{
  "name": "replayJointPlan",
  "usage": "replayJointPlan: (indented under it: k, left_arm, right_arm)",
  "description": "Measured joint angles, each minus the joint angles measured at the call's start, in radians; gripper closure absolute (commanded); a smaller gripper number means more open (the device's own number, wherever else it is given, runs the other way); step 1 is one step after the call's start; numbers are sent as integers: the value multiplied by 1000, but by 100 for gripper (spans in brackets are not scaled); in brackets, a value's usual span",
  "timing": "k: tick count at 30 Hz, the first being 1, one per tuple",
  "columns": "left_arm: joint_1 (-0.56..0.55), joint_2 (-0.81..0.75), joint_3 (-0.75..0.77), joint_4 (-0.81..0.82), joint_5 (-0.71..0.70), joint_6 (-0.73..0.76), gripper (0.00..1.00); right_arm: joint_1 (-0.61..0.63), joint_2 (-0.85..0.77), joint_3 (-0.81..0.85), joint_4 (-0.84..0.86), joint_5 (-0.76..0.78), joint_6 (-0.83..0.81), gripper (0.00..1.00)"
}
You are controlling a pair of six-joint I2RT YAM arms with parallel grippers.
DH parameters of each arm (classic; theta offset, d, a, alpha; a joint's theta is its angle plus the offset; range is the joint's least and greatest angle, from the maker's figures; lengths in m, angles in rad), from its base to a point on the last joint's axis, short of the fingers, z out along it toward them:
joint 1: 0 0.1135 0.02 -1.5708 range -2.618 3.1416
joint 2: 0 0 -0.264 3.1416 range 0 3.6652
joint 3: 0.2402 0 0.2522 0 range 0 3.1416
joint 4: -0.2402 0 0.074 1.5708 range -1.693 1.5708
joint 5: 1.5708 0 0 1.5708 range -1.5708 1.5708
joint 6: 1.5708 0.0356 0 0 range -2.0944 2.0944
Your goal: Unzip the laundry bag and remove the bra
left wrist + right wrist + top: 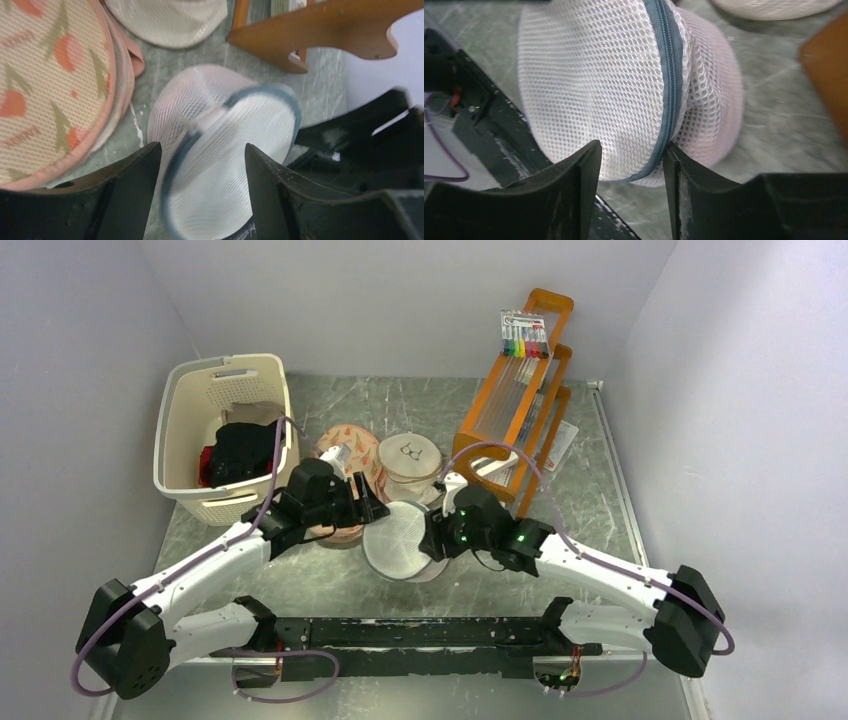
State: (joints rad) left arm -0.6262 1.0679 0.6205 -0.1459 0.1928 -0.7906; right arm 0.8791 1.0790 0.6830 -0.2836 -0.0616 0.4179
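Laundry bag (403,540) sits mid-table (600,502) between the two arms, tipped up on edge, with the peach patterned bag (45,85) just beside it.

Left gripper (368,508): jaws wide apart and astride the bag. No pinch is evident in the left wrist view, which is blurred.

Right gripper (432,537): jaws half open and closing on the bag's lower edge, one finger on each side of the zipper rim (671,75).

Handling, as judged: light. The mesh is soft and will dimple under the fingers, while the rim looks stiffer and holds the round shape. The mesh may slide, so the rim is the better purchase. One arm should keep the rim and the other should take the zipper pull.

The pull is not visible in any view. The bag appears fully zipped, and the contents show only as a faint pink tint.
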Motion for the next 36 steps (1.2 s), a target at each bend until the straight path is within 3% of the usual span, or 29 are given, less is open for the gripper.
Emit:
replayJointPlan:
  k: [3, 5, 10, 13, 20, 24, 28, 36]
  left_arm:
    - [0, 20, 81, -72, -67, 48, 8]
    - [0, 19, 122, -111, -108, 81, 2]
    - [0, -26, 157, -205, -172, 131, 1]
    - [0, -72, 158, -272, -170, 148, 1]
    - [-31, -93, 194, -358, -103, 165, 0]
    - [-134, -53, 246, -361, -114, 141, 1]
    - [-272, 46, 330, -359, -183, 104, 6]
    - [-486, 283, 511, -423, -483, -77, 1]
  right_arm:
    - [63, 43, -27, 100, -18, 56, 54]
    - [126, 77, -43, 196, -23, 103, 50]
    - [250, 117, -120, 468, -43, 229, 12]
    - [256, 97, -134, 502, -29, 254, 0]
    - [246, -163, -135, 364, 73, 198, 0]
    - [241, -299, -124, 238, 172, 174, 0]
    - [239, -373, -98, 97, 324, 164, 0]
    - [238, -512, -62, -53, 567, 138, 0]
